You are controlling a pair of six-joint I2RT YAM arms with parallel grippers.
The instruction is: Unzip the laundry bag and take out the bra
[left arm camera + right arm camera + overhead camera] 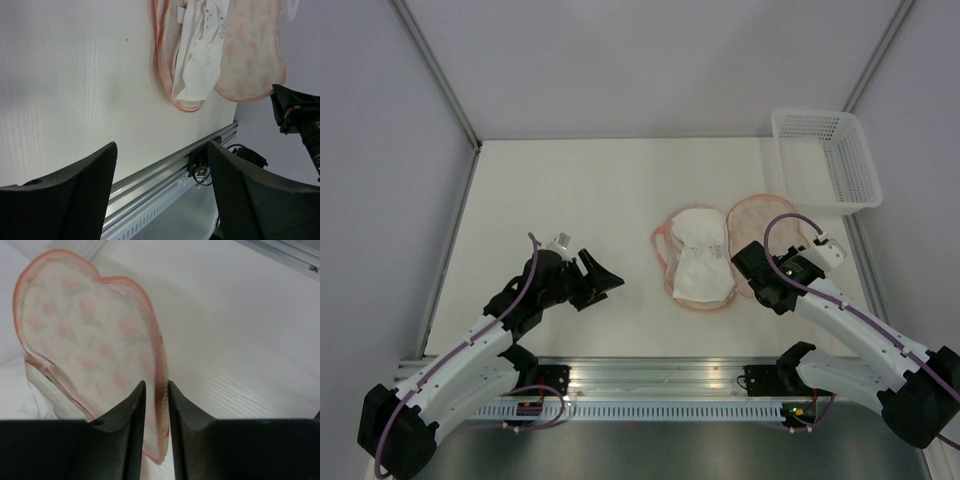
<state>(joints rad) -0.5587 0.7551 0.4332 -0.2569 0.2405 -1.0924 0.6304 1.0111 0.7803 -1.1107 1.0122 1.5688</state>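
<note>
while right fingers (131,440) pinch laundry bag (85,330) rim, left fingers (75,200) wide; bra (200,55) top cropped.

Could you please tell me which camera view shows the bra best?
The top external view: the whole bra lies in the opened laundry bag. The left wrist view crops it at the top; the right wrist view catches only a white edge.
</note>
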